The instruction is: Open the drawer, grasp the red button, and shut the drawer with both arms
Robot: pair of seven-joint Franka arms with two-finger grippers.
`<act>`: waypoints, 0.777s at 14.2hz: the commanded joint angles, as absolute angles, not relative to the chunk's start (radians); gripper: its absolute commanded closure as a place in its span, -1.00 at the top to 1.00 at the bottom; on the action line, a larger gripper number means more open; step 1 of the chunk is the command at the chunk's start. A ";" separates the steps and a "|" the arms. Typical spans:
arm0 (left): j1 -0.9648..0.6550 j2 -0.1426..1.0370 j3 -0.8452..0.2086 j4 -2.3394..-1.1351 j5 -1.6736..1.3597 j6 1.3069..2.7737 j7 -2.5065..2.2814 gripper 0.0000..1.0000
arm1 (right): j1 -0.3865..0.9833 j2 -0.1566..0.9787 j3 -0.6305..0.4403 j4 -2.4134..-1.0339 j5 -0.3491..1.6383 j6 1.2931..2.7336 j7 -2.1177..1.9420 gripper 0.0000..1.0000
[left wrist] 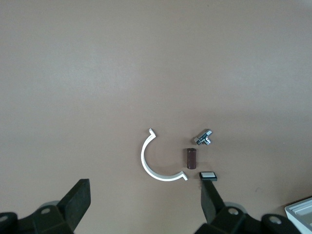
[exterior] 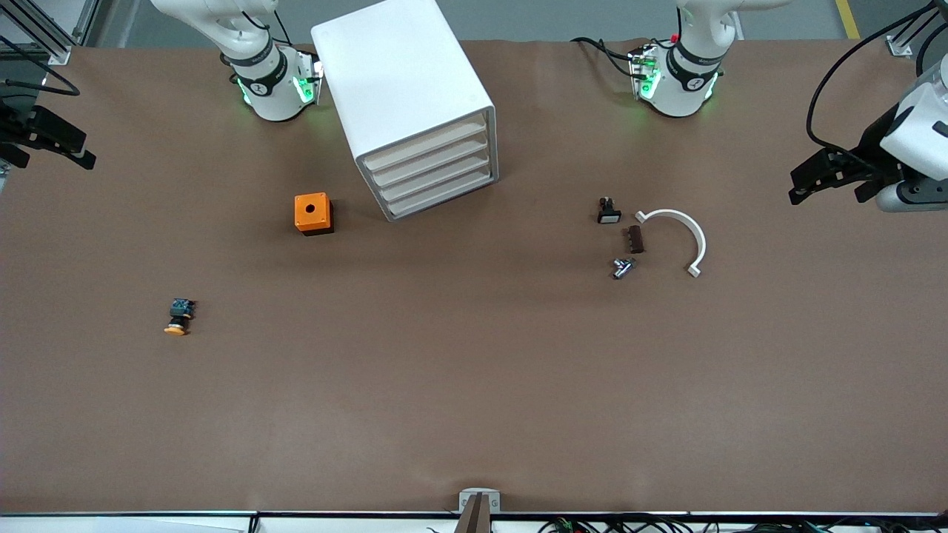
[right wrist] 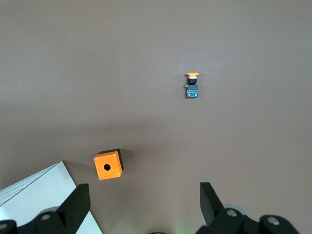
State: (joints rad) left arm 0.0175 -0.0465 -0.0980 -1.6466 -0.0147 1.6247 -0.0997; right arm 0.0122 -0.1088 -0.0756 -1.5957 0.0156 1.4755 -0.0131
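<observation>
The white cabinet [exterior: 404,81] stands toward the robots' side of the table, between the two arm bases. Its four off-white drawer fronts [exterior: 437,166] are all shut, and I cannot tell the drawers apart. Its corner shows in the right wrist view [right wrist: 34,195] and the left wrist view [left wrist: 300,214]. The red-capped button is hidden. My left gripper [exterior: 796,185] is open and empty, up over the left arm's end of the table [left wrist: 145,187]. My right gripper [exterior: 85,152] is open and empty, up over the right arm's end [right wrist: 144,187].
An orange box with a hole [exterior: 313,213] [right wrist: 107,165] sits beside the cabinet. A yellow-orange-capped button [exterior: 176,318] [right wrist: 192,85] lies nearer the front camera. A white half-ring [exterior: 681,229] [left wrist: 151,168], a brown block [exterior: 635,238], a metal fitting [exterior: 623,268] and a small black part [exterior: 609,212] lie near the left arm's end.
</observation>
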 commanded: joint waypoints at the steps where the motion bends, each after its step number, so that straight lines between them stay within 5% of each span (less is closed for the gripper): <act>1: 0.012 -0.035 -0.100 -1.621 0.005 1.603 -0.098 1.00 | 0.017 -0.137 -0.077 -1.624 0.018 1.486 -0.017 1.00; 11: 0.020 -0.002 -0.094 -1.621 -0.008 1.560 -0.107 1.00 | 0.017 -0.135 -0.077 -1.624 0.018 1.496 -0.015 1.00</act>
State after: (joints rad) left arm 0.0202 -0.0292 -0.0950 -1.6466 -0.0147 1.6050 -0.1005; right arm 0.0127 -0.1088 -0.0756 -1.5965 0.0156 1.4815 -0.0131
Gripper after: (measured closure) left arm 0.000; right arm 0.000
